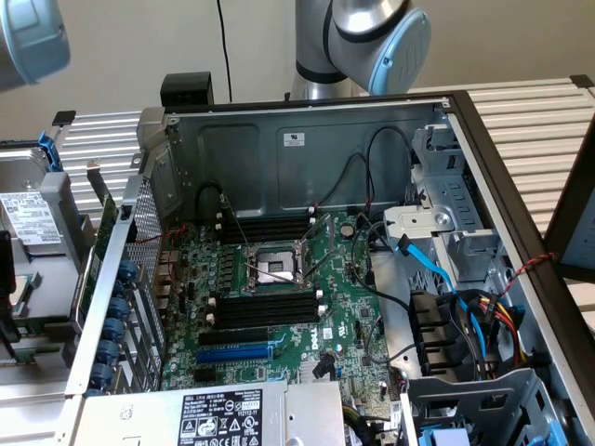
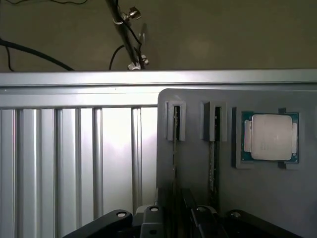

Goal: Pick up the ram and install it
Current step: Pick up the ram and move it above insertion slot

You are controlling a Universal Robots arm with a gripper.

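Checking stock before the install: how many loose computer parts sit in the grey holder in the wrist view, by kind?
ram sticks, standing on edge in slots: 2
CPU: 1
Total: 3

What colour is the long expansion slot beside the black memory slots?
The long expansion slot is blue; exterior view shows it best.

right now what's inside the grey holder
The holder has two ram sticks standing on edge in its slots and a cpu in a square recess beside them. Only the sticks' thin edges show; their faces are sunk in the slots.
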